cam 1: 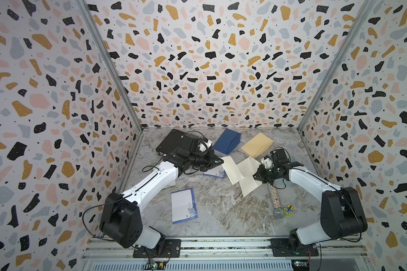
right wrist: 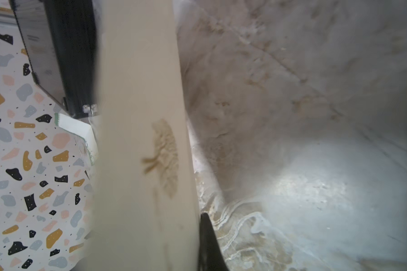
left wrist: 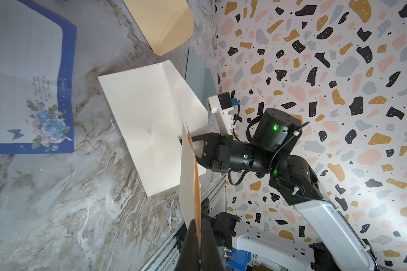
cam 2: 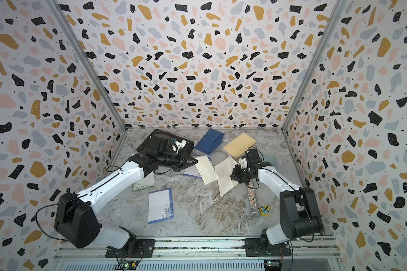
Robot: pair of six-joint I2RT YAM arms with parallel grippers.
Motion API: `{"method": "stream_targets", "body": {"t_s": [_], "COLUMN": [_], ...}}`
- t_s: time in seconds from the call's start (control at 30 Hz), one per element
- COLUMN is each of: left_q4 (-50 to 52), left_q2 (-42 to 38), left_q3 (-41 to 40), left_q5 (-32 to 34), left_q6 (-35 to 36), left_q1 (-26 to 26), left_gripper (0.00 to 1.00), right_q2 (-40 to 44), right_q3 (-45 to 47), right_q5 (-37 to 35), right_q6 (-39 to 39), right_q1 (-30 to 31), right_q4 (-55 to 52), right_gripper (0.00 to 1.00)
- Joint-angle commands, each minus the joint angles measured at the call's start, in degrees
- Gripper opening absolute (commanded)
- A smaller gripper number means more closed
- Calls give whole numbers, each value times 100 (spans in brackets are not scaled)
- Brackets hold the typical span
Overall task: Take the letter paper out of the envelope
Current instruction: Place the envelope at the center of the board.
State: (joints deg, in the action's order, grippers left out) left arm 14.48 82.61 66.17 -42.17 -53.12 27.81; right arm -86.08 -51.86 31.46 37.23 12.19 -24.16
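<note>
The cream envelope (cam 1: 247, 180) (cam 2: 223, 178) hangs over the middle of the table with its flap open. My right gripper (cam 1: 256, 174) (cam 2: 233, 176) is shut on its right edge. In the left wrist view the envelope (left wrist: 148, 122) faces the camera, with the right gripper (left wrist: 192, 150) at its edge. A cream letter paper (cam 1: 233, 172) (cam 2: 207, 170) hangs just left of the envelope, outside it. My left gripper (cam 1: 222, 162) (left wrist: 199, 221) is shut on its upper end, and the paper (left wrist: 188, 176) shows edge-on there. The right wrist view is filled by the envelope (right wrist: 141, 140) beside one black finger (right wrist: 208, 246).
A blue-bordered flowered sheet (cam 1: 183, 206) lies front left, and another (cam 1: 215, 174) lies under the left gripper. A dark blue envelope (cam 1: 227, 142), a tan envelope (cam 1: 256, 144) and a black device (cam 1: 174, 140) sit at the back. A glitter microphone (cam 1: 274, 197) and a yellow toy (cam 1: 288, 210) lie right.
</note>
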Motion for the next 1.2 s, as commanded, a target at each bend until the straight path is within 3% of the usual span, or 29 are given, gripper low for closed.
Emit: {"method": "stream_targets", "body": {"t_s": [0.0,0.27,0.5,0.87,0.9,0.97,1.0,1.17], "left_q4": [-323,-367,-351,-365,-363,-359,-350,-294], "left_q2": [-206,-158,-75,-46,-47,-38,-25,19], "left_q3": [-157,-381,-482,-562,-548,-514,-489,-373], "left_q5": [-72,-89,-116,-125,-125,-116,-116,-133], "left_q6": [222,267,267,434,434,426,422,448], "left_q1": [5,13,31,88,99,110,117,128], "left_gripper": [0,0,0,0,0,0,0,0], "right_q2": [-71,-119,-344,-293,-242,-224,-257,-559], "right_q3": [-304,-705,-1254,-1461,-1451,-1474,-1493,-1698], "right_q5": [-146,-1114,-1664,-1487,-1394,-1128,-965,-192], "right_q6": [-475,-873,-1231,-1576,-1615,-1677,-1676,-1603], "right_q1": [-57,-58,-53,-52,-50,-50,-50,-50], "right_q4": [-567,-1295,-2036,-2704,-2687,-2620,-2588,-2479], "right_gripper": [14,28,32,35,29,5,0,0]}}
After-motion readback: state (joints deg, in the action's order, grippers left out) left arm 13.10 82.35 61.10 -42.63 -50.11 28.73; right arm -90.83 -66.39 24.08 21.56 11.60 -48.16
